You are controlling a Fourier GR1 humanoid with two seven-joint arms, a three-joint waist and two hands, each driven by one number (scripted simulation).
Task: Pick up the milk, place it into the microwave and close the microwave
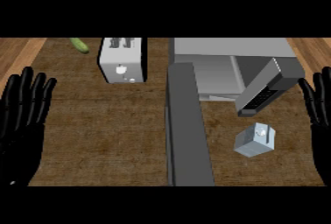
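The milk [255,140] is a small pale blue-grey carton with a white cap, standing on the brown counter at the right, just in front of the microwave. The microwave [233,57] is a grey box at the top right with its cavity showing. Its door [187,127] is swung wide open and runs as a long grey slab down the middle of the view. My left hand [22,118] rests open at the left edge, fingers up. At the right edge my right hand [320,100] rests open too, a little right of the milk and apart from it.
A silver toaster [121,59] stands at the back, left of the microwave. A green vegetable [79,44] lies at the back left. A dark control panel [262,94] hangs at the microwave's front right, just above the milk. Wooden edges border the counter at both sides.
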